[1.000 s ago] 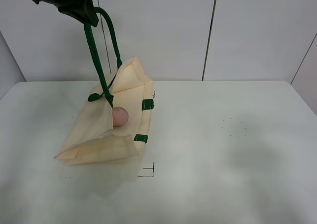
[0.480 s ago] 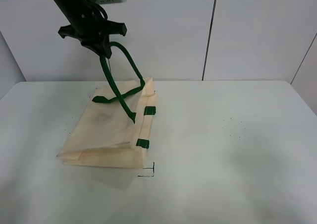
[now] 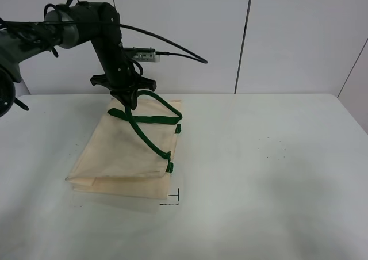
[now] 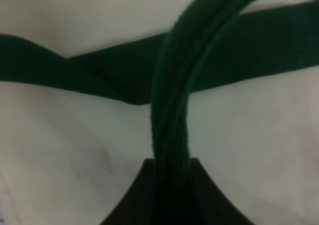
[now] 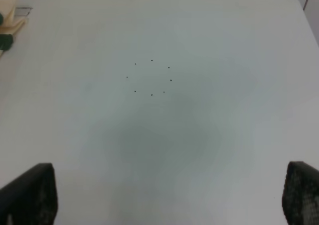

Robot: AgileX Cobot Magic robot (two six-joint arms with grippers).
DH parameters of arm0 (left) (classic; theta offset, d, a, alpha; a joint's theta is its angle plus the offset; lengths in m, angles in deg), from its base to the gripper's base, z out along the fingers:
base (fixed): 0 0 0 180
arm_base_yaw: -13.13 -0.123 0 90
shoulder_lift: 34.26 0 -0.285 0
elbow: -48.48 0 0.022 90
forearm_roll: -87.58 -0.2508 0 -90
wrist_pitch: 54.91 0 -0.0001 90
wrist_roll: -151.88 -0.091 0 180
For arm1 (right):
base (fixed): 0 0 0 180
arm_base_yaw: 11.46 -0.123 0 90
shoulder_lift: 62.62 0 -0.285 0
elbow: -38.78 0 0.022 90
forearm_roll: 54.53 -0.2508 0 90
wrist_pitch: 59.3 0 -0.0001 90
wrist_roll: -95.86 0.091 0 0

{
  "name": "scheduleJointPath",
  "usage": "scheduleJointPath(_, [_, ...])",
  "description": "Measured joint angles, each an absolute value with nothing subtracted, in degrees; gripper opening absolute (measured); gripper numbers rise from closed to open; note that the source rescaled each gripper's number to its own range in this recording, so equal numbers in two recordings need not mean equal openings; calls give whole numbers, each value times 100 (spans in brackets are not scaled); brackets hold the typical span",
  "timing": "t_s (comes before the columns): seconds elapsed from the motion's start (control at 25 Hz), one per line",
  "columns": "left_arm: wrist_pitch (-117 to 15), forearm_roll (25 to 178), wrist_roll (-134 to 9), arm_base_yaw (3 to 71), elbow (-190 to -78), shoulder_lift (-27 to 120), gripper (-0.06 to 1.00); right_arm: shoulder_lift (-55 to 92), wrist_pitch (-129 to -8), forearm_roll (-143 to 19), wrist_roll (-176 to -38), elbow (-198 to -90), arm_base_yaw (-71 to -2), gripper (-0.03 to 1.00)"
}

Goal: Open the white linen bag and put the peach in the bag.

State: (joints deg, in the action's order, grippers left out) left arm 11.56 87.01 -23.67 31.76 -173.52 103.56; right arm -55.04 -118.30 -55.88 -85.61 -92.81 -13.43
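Note:
The white linen bag (image 3: 123, 150) lies flat on the table at the left, its mouth closed. Its dark green strap handles (image 3: 150, 120) loop over its top. My left gripper (image 3: 131, 99) hangs low over the bag's far edge, shut on one green strap. The left wrist view shows that strap (image 4: 169, 110) pinched in the gripper (image 4: 172, 185), with cream cloth (image 4: 75, 135) behind. The peach is hidden. My right gripper (image 5: 164, 195) is open and empty over bare table. A corner of the bag (image 5: 10, 13) shows in its view.
A small black corner mark (image 3: 173, 198) is on the table by the bag's near right corner. A ring of small dots (image 3: 275, 148) marks the table's right half, also in the right wrist view (image 5: 151, 78). A wall stands behind.
My left gripper has come down from high up with the strap. The bag's mouth, held open before with the peach showing inside, has fallen flat and hides the peach.

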Motion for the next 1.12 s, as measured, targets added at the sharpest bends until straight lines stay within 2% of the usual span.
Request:
scheduleJointPath(0.04, [1110, 8604, -2391, 3176, -17305, 10368, 4, -5504, -11830, -5588, -8561, -9281, -1343, 100])
scheduleJointPath(0.12, [1057, 8480, -2395, 3165, -17153, 10368, 23, -5504, -11830, -5588, -8561, -9281, -1343, 100])
scheduleJointPath(0.24, [983, 8458, -2407, 3134, -16844, 10368, 72, -5504, -11830, -5588, -8561, -9281, -1343, 100])
scheduleJointPath(0.32, [897, 8453, -2407, 3128, -16667, 10368, 89, -5504, -11830, -5588, -8561, -9281, -1343, 100])
scheduleJointPath(0.36, [877, 8453, -2407, 3121, -16612, 10368, 94, -5504, -11830, -5588, -8561, -9281, -1343, 100])
scheduleJointPath(0.64, [798, 8466, -2407, 2847, -16587, 10368, 100, -5504, -11830, -5588, -8561, -9281, -1343, 100])
scheduleJointPath(1.12, [947, 8472, -2535, 1317, -16587, 10161, 100, -5504, -11830, -5588, -8561, -9281, -1343, 100])
